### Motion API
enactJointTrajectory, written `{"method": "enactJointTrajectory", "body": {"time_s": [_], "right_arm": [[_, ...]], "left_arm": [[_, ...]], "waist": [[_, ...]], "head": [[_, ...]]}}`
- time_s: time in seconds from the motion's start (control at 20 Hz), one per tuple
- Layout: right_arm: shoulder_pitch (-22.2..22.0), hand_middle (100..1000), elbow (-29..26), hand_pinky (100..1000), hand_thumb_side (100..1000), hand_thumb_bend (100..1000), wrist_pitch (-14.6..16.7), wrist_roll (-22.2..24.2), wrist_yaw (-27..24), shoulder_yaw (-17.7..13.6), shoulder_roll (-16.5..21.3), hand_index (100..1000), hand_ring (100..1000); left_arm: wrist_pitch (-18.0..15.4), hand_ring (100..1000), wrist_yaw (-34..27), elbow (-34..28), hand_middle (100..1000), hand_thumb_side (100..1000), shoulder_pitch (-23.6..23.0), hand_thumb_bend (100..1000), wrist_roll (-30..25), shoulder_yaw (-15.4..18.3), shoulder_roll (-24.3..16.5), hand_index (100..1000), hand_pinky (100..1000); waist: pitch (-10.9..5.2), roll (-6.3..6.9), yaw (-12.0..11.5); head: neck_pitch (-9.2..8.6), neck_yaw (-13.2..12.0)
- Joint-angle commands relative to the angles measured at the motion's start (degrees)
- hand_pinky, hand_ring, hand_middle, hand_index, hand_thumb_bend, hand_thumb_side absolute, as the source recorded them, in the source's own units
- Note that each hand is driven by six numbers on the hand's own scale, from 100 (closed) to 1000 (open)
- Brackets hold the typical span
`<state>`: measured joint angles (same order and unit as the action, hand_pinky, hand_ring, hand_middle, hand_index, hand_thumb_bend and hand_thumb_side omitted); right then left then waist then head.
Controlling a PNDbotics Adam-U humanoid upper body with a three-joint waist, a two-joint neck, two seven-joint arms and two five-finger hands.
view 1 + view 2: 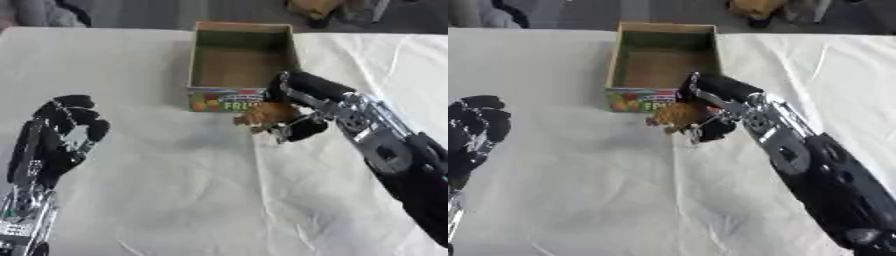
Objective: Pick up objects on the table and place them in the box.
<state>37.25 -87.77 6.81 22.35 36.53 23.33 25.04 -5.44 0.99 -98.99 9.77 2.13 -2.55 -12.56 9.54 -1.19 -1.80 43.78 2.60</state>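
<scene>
Box (241, 55): cardboard, open at the top, standing on the far middle of the table (175, 190), which is covered with a white cloth. You can see its brown floor, with nothing visible inside. Its near wall carries a coloured fruit print with white lettering.

Brown object (267, 114): small, orange-brown, lumpy; its exact kind cannot be made out. You hold it just near of the box's front wall, toward that wall's right end, outside the box and apparently lifted a little above the cloth.

Right hand (297, 112): your arm comes in from the near right and reaches diagonally to the box front. Fingers and thumb are curled round the brown object, fingers along its far side next to the printed wall, thumb on its near side.

Left hand (61, 132): idle at the near left, well apart from box and object, palm facing right, fingers curled and tips pointing right, holding nothing.

Far edge: beyond the table, a yellow-brown shape and some grey cloth, too indistinct to name.
</scene>
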Motion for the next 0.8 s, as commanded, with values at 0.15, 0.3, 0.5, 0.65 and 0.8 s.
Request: {"method": "enactJointTrajectory", "body": {"time_s": [0.15,0.3,0.5,0.65,0.8], "right_arm": [[3.6,369,-1.8,463,100,186,-1.9,-0.1,-2.0,-2.4,3.2,522,404],[6.3,371,-0.5,471,100,203,-2.3,0.2,-1.7,-2.9,4.4,522,408],[10.4,373,3.0,479,100,229,-2.1,0.7,0.2,-3.2,5.4,515,413],[13.7,376,7.6,483,100,244,-1.9,0.7,2.8,-3.7,4.9,499,416],[16.3,378,12.6,490,100,258,-1.4,-0.1,5.7,-4.6,3.8,503,423]], "left_arm": [[-0.1,609,0.0,-1.1,598,479,0.3,802,-0.3,0.1,-0.7,691,641],[-0.1,609,0.0,-1.0,598,479,0.3,801,-0.5,-0.1,-0.6,691,641],[-0.1,608,-0.1,-1.1,599,478,0.6,801,-0.7,-0.3,-0.5,691,641],[-0.1,608,-0.1,-1.2,599,478,1.1,801,-1.1,-0.7,-0.3,691,641],[-0.2,608,-0.3,-1.2,599,478,1.7,801,-1.6,-1.2,-0.1,691,641]], "waist": [[-1.04,0.03,-0.2],[-1.08,-0.02,-0.7],[-0.92,-0.05,-1.5],[-0.63,-0.10,-2.6],[-0.25,-0.12,-3.8]], "head": [[0.33,-0.1],[0.33,0.0],[0.33,0.4],[0.33,1.0],[0.33,1.7]]}}
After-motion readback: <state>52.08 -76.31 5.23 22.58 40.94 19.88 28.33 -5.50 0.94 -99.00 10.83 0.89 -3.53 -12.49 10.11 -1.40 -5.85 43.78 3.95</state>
